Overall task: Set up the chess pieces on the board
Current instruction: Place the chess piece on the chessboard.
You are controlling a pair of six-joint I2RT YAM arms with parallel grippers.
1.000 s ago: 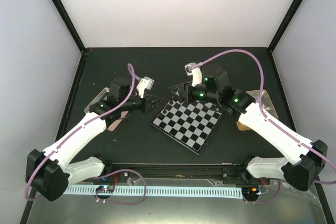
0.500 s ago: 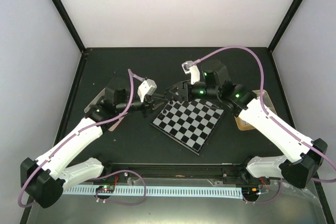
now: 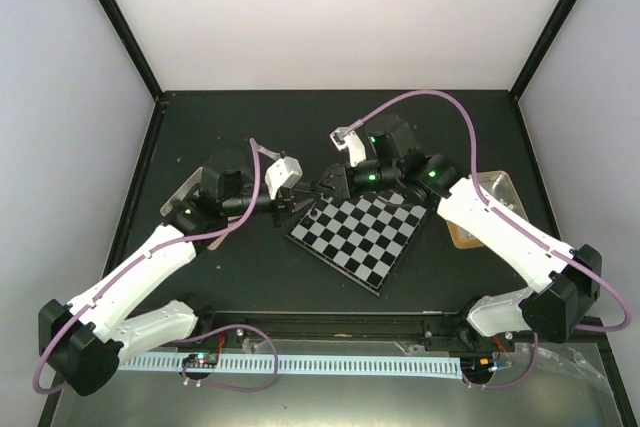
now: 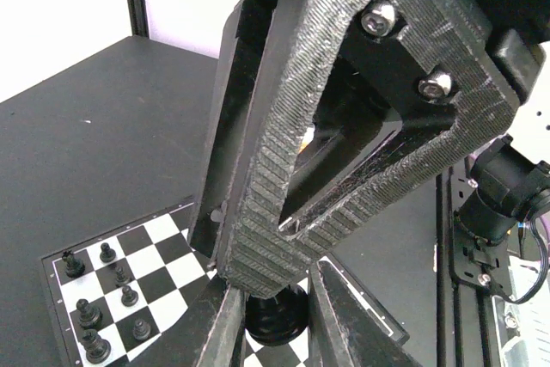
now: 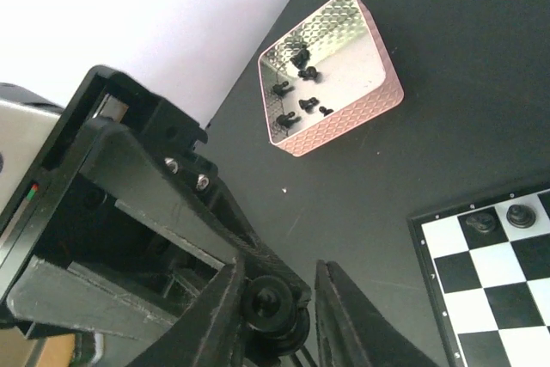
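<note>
Two white robot arms meet above the far left corner of a flat black-and-grey checkered chessboard (image 3: 370, 242), which lies angled on a dark counter (image 3: 240, 122). A small black chess piece (image 4: 277, 322) hangs in the air between them. The left fingers (image 4: 225, 333) are clenched on it. The right fingers (image 5: 344, 315) bracket the same piece from the opposite side, part closed. Whether they press on it yet cannot be told.

The likely risk is a fumbled handover. If one side lets go before the other has a firm hold, the tiny rounded piece could twist or drop. Close beneath, a cluster of black chessmen (image 4: 83, 308) stands on the corner squares, so a fall would probably scatter them. The two sets of fingers overlap closely, and a careless pull could make them scrape and jerk the piece loose.

Left of the board sits a shiny rectangular metal tin with pink patterned sides (image 5: 335, 122), holding several spare black pieces (image 5: 301, 62). A second tin (image 3: 497, 190) lies right of the board, partly behind the right arm. No pale pieces can be made out.
</note>
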